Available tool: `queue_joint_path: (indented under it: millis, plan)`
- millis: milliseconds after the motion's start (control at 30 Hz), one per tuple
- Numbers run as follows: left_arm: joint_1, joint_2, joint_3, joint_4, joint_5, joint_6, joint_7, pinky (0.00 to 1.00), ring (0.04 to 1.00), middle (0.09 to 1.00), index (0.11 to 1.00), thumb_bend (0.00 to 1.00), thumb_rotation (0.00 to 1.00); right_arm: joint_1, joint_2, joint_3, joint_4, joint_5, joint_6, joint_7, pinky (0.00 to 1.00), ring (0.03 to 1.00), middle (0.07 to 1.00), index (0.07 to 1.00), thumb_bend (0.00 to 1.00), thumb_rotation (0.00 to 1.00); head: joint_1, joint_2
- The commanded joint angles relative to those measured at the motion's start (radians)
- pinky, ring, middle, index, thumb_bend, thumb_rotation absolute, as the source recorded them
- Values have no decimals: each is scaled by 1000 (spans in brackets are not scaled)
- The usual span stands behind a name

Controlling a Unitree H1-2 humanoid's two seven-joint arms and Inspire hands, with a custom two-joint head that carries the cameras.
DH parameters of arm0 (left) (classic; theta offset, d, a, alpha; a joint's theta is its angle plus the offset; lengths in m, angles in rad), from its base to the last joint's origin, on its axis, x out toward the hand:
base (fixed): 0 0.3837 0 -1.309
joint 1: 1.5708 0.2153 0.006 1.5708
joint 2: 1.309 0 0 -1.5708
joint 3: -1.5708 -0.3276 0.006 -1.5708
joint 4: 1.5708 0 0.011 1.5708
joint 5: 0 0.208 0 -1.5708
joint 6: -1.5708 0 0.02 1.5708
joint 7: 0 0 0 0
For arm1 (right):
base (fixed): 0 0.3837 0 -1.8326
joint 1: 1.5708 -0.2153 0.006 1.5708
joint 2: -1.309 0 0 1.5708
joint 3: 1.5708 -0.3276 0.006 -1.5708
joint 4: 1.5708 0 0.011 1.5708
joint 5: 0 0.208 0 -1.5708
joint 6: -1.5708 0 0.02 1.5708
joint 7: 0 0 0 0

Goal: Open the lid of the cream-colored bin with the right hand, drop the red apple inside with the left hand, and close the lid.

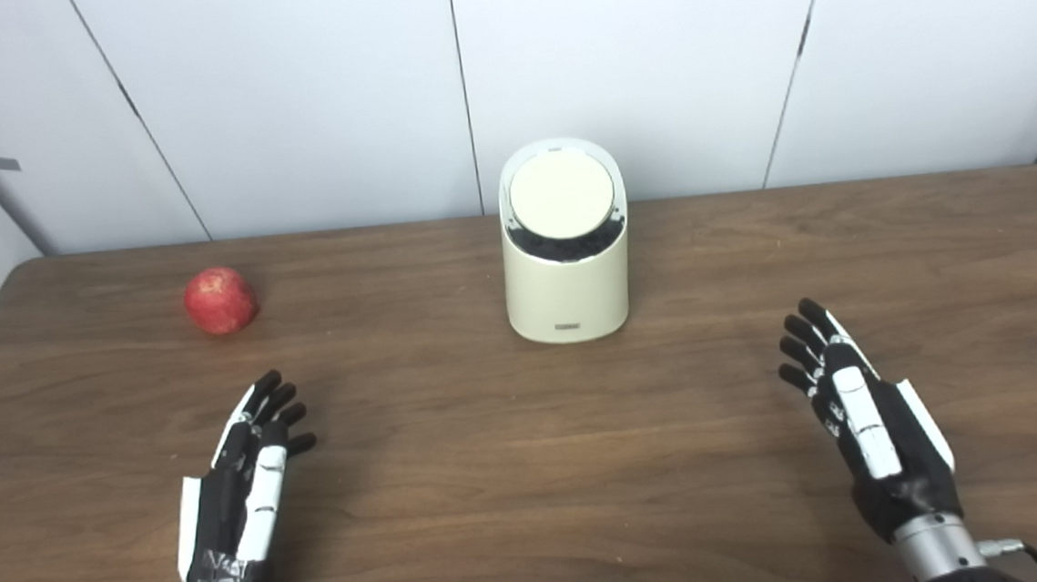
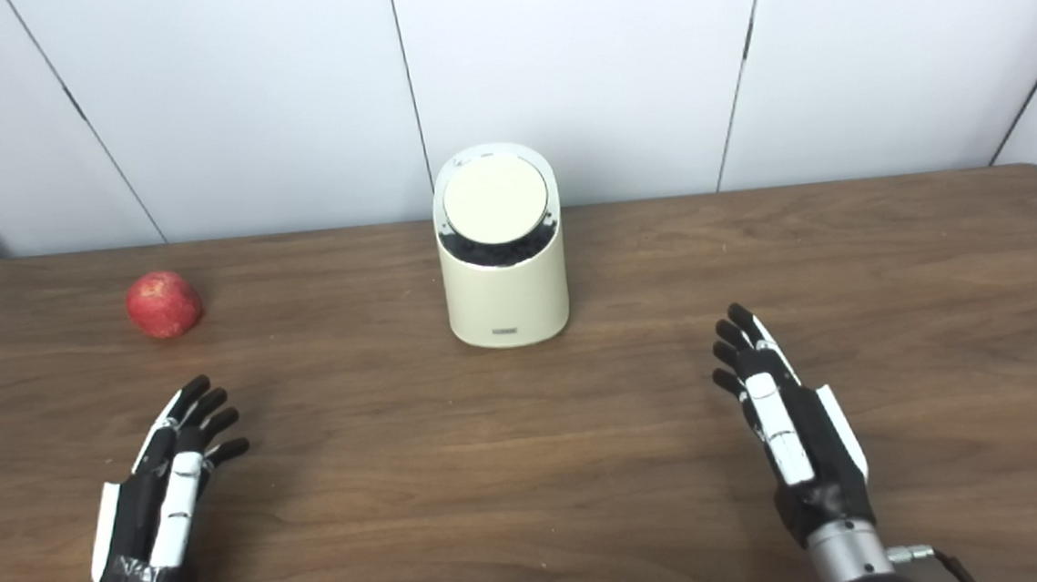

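Left eye view showed the red apple (image 1: 221, 300) at centre left on the wooden table (image 1: 495, 475), well apart from the left hand (image 1: 239, 493) below it, fingers spread and empty. At centre stood the cream-colored bin (image 1: 566, 269), lid (image 1: 561, 197) shut. Lower right, the right hand (image 1: 865, 422) lay spread, holding nothing.

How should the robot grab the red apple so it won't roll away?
Probably best from above: the left hand should wrap fingers and thumb around the widest middle of the round red apple. It sits alone on the brown wooden table, every side free, and a sideways push could set it rolling.
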Motion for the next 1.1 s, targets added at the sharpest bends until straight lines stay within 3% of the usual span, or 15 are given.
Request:
queue_joint_path:
  millis: [0, 200, 500, 633, 800, 967, 1067]
  plan:
    - [65, -21, -6, -27, 3, -29, 1, 778, 862, 891, 919, 576, 780, 12, 3, 1, -16, -4, -63, -5, 893, 934, 945, 972, 515, 915, -1, -13]
    - [61, -24, -8, -7, 3, -43, 2, 801, 871, 898, 925, 547, 771, 15, 6, 5, 14, -9, -99, -7, 891, 930, 956, 969, 507, 916, -2, -61]
    - [60, -29, -14, 7, 20, -62, 10, 832, 873, 895, 922, 510, 788, 20, 9, 7, 26, -20, -122, -10, 881, 921, 953, 961, 498, 938, -5, -86]
    - [55, -27, -17, 26, 23, -80, 11, 841, 877, 896, 925, 508, 791, 13, 1, 14, 19, -47, -114, -10, 864, 914, 941, 961, 508, 768, -4, -98]
    - [53, -25, -25, 47, 23, -107, 4, 841, 879, 900, 928, 481, 790, -52, 4, 10, 24, -55, -112, -17, 852, 920, 942, 951, 520, 653, -11, -116]
    - [50, -33, -29, 58, 24, -118, 7, 851, 885, 905, 933, 464, 785, -143, -17, 24, 38, -172, -112, -44, 815, 894, 929, 948, 509, 680, -11, -131]
    - [49, -40, -31, 60, 28, -118, 12, 852, 883, 903, 929, 452, 790, -202, -24, 29, 52, -222, -82, -54, 777, 881, 915, 939, 557, 665, -13, -140]
